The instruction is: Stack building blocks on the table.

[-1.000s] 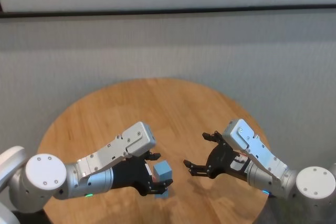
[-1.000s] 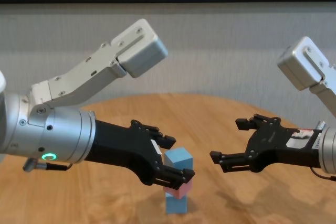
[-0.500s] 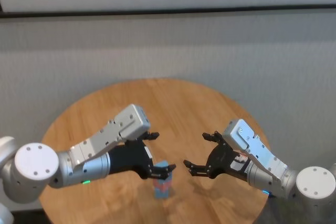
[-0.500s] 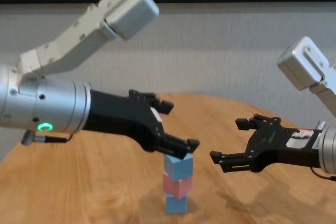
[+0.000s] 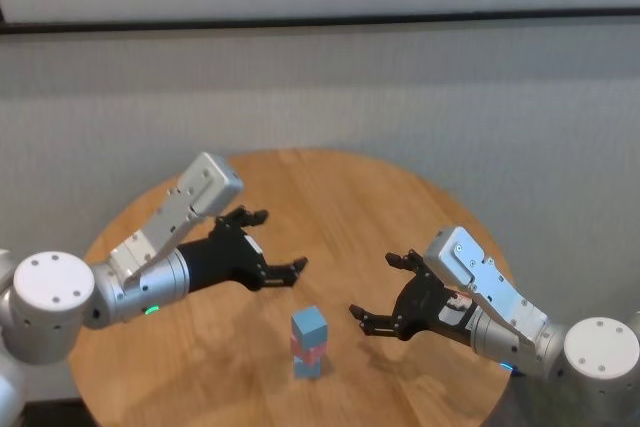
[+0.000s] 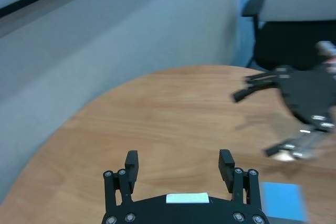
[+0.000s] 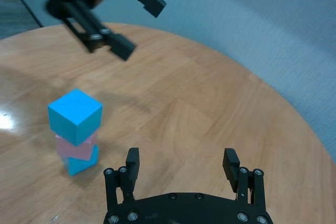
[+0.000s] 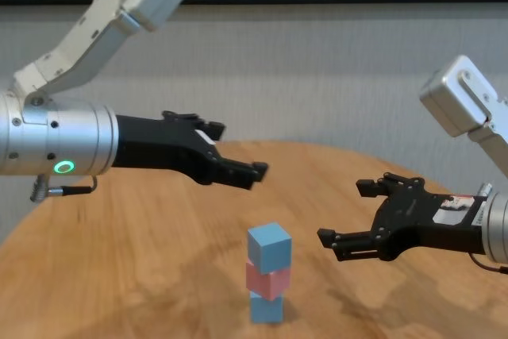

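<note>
Three blocks [image 5: 308, 341] stand stacked blue, pink, blue near the bench's [image 5: 340, 197] front. Left gripper [image 5: 268, 245], fingers wide and empty, should keep retreating up and leftward without brushing them; a second ago it still held the top block. Right gripper [image 5: 385, 292] waits unchanged, fingers wide.

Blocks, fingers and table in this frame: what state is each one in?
Top blue block: resting on the pink one, free of both grippers.
Pink block: middle of the stack, upright.
Bottom blue block: on the table, carrying the other two.
Left gripper: fingers open, empty, above and left of the stack.
Right gripper: fingers open, empty, beside the stack on the right.
Table: holds the stack.
</note>
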{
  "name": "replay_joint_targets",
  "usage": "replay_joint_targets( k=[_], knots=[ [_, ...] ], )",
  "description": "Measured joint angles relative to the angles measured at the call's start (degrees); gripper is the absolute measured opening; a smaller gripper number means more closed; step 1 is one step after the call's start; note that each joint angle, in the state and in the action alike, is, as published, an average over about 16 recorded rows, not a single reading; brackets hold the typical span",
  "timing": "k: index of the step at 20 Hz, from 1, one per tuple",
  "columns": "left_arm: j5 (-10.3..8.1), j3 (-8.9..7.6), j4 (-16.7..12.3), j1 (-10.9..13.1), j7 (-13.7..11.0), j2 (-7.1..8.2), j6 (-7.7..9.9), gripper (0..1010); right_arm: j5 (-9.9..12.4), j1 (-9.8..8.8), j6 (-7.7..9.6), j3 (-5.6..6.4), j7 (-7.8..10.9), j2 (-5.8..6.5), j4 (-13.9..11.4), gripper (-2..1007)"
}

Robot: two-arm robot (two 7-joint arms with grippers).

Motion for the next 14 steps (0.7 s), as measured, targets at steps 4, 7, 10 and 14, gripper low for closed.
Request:
replay_joint_targets(
  k=[4, 7, 10, 14],
  knots=[
    [-0.75, -0.98, 3.99, -1.3, 0.82, -1.44, -1.18, 1002, 0.0, 0.0, 0.0, 0.0, 0.0, 0.0, 0.0, 1001],
    [-0.96, -1.39, 6.2, -2.08, 1.14, -2.19, -1.81, 1002, 0.0, 0.0, 0.0, 0.0, 0.0, 0.0, 0.0, 1001],
    [-0.98, -1.52, 7.09, -2.46, 1.22, -2.48, -2.07, 1003, 0.0, 0.0, 0.0, 0.0, 0.0, 0.0, 0.0, 1001],
    [-0.95, -1.49, 6.98, -2.43, 1.17, -2.44, -2.05, 1003, 0.0, 0.0, 0.0, 0.0, 0.0, 0.0, 0.0, 1001]
  ],
)
